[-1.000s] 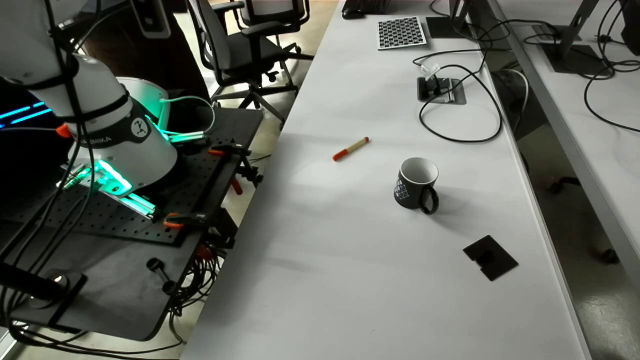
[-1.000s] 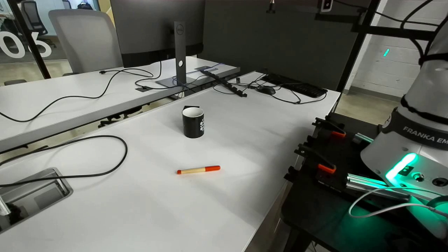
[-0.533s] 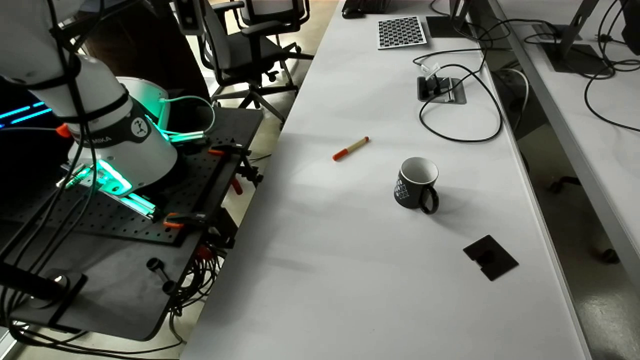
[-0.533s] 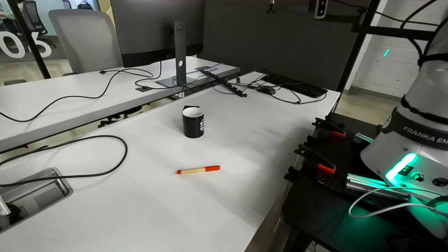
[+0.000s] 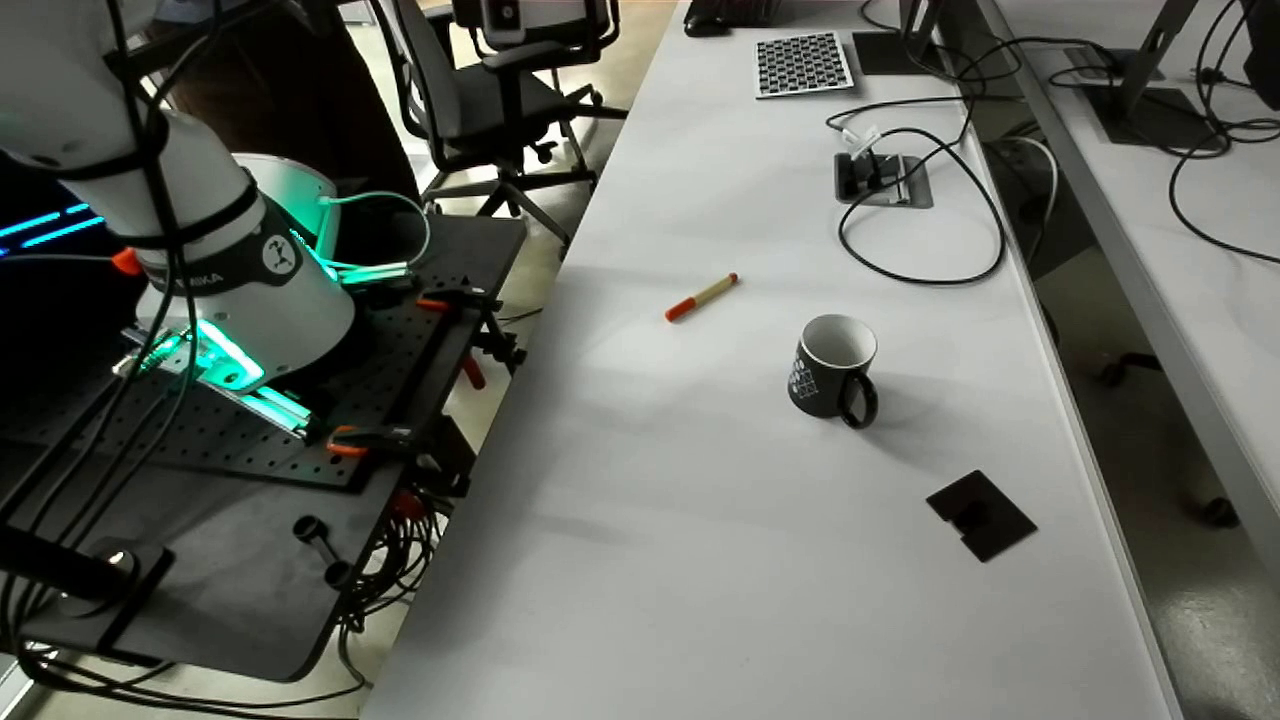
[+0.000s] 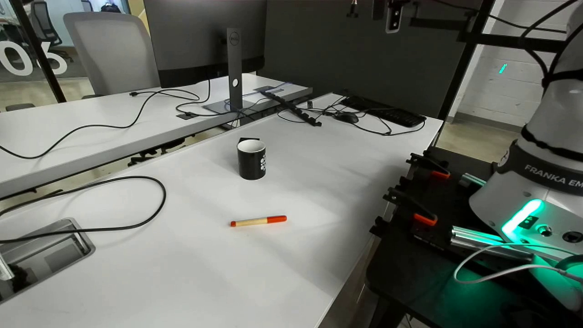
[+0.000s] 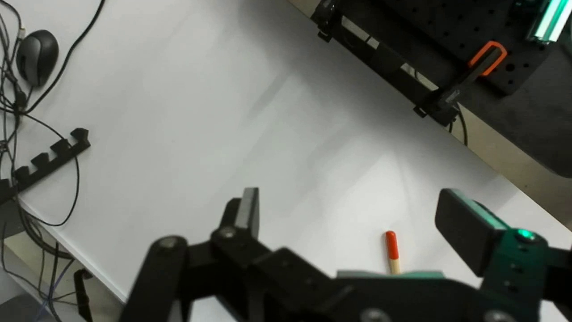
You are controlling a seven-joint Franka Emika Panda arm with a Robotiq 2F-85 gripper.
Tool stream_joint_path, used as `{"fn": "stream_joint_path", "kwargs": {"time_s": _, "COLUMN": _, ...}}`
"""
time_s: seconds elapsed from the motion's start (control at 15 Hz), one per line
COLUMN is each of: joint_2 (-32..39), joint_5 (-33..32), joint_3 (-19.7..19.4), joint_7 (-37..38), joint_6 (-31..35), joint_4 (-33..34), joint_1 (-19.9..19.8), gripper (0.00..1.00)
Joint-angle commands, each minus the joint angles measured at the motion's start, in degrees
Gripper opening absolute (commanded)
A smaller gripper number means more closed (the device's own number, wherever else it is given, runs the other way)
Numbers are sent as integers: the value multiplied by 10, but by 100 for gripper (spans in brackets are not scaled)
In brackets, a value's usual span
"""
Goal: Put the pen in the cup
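"Arm (image 5: 215,180) well left of the cup (image 5: 830,378) in an exterior view, and in the wrist view its gripper (image 7: 351,210): fingers (image 7: 467,235) spread wide, holding nothing!"

"Where does that gripper hang against the cup?"

"Can't tell; the wrist view leaves the cup out. Next along, our pen (image 5: 703,296), flat on the table (image 5: 650,520), left of the cup and apart from it."

"How does it handle?"

"Light and stiff, I'd guess, hardly fragile. The worry is that thin round barrel: smooth-looking, likely to roll if one finger nudges it first."

"So where do you take hold?"

"Across the pale barrel, close to the longer red end, a finger on either side. That should leave the other end free to lead into the cup."

"And the cup itself?"

"Upright, mouth open to us, handle on its right. Farther right of the cup, a flat black piece (image 5: 981,515), no part of this job, I'd say."
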Motion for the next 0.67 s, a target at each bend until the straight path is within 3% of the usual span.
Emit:
{"fn": "stream_joint_path", "kwargs": {"time_s": 0.0, "joint_2": 87, "joint_5": -23, "joint_3": 34, "joint_7": 26, "joint_6": 4, "joint_4": 59, "joint_1": 0, "gripper": 100}}
{"fn": "stream_joint_path", "kwargs": {"time_s": 0.07, "joint_2": 101, "joint_5": -30, "joint_3": 42, "joint_7": 33, "joint_6": -4, "joint_4": 69, "joint_1": -2, "gripper": 100}}
{"fn": "stream_joint_path", "kwargs": {"time_s": 0.13, "joint_2": 50, "joint_5": -14, "joint_3": 27, "joint_7": 16, "joint_6": 4, "joint_4": 31, "joint_1": 4, "gripper": 100}}
{"fn": "stream_joint_path", "kwargs": {"time_s": 0.6, "joint_2": 93, "joint_5": -9, "joint_3": 28, "joint_7": 8, "joint_6": 18, "joint_4": 55, "joint_1": 7, "gripper": 100}}
